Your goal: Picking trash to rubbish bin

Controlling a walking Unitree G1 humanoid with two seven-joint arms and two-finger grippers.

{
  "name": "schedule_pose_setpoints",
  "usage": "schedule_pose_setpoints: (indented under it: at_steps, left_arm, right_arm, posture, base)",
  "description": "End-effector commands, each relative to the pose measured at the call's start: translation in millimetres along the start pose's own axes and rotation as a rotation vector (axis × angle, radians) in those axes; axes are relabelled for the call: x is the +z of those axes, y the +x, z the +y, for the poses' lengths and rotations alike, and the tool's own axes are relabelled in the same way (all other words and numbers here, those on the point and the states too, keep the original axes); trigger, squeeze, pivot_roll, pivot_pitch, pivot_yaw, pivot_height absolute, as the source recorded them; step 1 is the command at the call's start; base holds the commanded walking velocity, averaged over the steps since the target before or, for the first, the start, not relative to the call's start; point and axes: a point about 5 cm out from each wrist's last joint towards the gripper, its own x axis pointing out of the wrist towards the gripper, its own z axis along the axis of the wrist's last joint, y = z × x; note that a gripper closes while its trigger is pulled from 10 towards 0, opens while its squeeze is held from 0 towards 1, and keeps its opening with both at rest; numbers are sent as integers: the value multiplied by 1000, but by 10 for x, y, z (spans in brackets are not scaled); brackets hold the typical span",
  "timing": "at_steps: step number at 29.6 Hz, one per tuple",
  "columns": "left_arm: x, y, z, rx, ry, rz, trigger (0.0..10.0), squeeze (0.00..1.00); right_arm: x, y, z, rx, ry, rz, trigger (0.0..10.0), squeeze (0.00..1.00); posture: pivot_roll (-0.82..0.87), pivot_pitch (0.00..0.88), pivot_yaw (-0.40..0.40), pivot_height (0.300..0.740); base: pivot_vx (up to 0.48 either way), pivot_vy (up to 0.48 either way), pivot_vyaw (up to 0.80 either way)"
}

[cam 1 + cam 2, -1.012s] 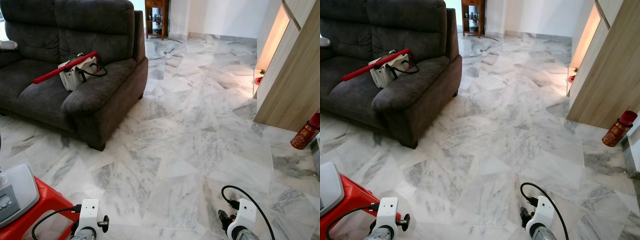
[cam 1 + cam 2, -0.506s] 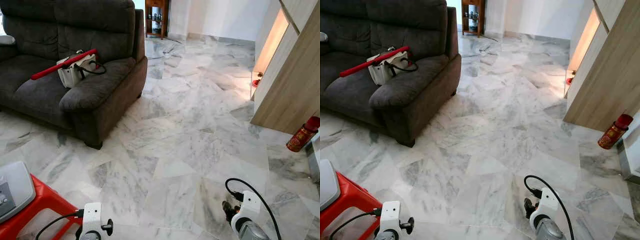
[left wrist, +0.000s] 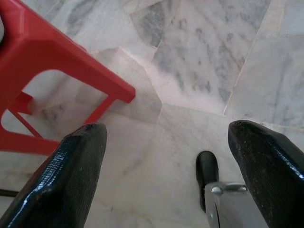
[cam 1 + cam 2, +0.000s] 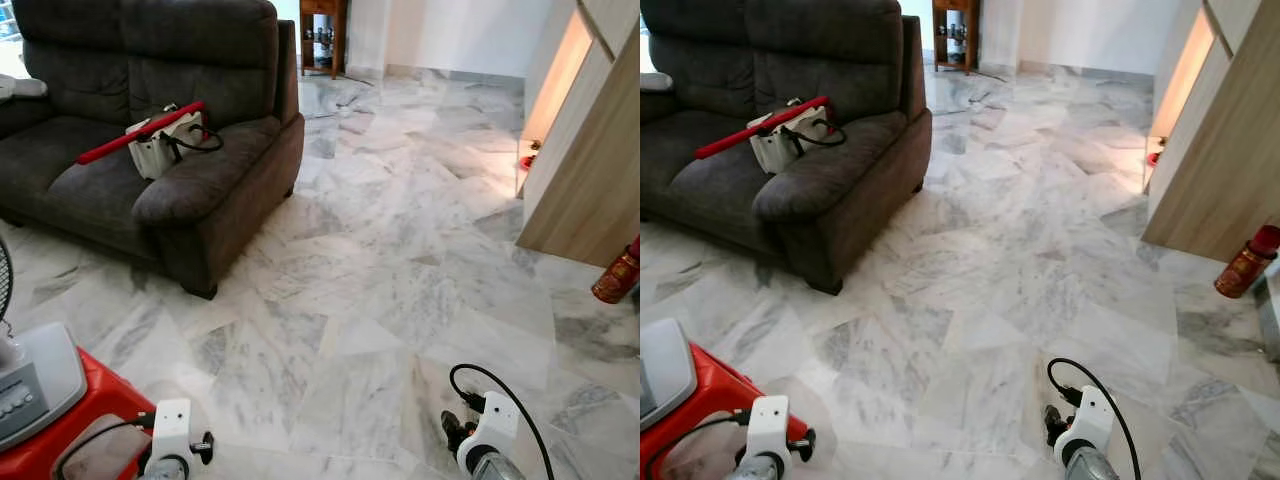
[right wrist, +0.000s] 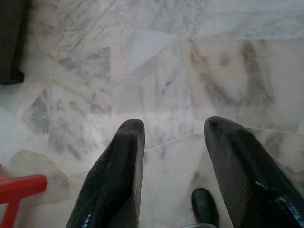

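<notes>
My left gripper point(image 3: 166, 130) hangs low over the marble floor, open wide with nothing between its fingers, beside a red plastic stool point(image 3: 42, 57). My right gripper point(image 5: 174, 124) is also open and empty, pointing down at bare marble tiles. In the eye views both arms show at the bottom edge, the left arm point(image 4: 170, 452) by the stool and the right arm point(image 4: 483, 440) with its looped black cable. A red canister with gold print point(image 4: 617, 277) stands on the floor at the far right, by the wooden cabinet.
A dark grey sofa point(image 4: 190, 190) fills the left, with a red stick point(image 4: 140, 133) and a white bag point(image 4: 160, 150) on its seat. The red stool point(image 4: 75, 425) carries a white fan base point(image 4: 30, 385). A wooden cabinet point(image 4: 590, 170) lines the right. Open marble floor point(image 4: 400, 250) stretches ahead.
The whole picture has shifted a little to the right and down, so the camera has moved. A fan grille now shows at the left edge. Both arms hang as before.
</notes>
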Motion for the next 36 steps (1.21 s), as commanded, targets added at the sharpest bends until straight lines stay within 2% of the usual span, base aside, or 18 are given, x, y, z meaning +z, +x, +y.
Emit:
schedule_pose_setpoints:
  at_steps: [1, 14, 25, 36]
  left_arm:
    - [44, 12, 18, -6, 24, -10, 10000, 0]
    - [-57, -17, 11, -1, 14, 12, 10000, 0]
    - [-109, -33, 3, 5, -2, 23, 10000, 0]
    - [-158, -49, 10, -1, 11, 33, 10000, 0]
  right_arm:
    - [0, 6, 24, -6, 22, -7, 10000, 0]
    - [18, 14, 66, 3, 3, -20, 10000, 0]
    - [25, 16, 63, 12, -13, -14, 10000, 0]
    - [-18, 8, 76, 22, -14, -6, 10000, 0]
  posture:
    - [33, 0, 49, 740]
    - [39, 0, 36, 740]
    - [56, 0, 14, 740]
    - [31, 0, 36, 740]
  base:
    - [0, 0, 0]
    - [0, 0, 104]
    - [0, 0, 794]
    - [0, 0, 794]
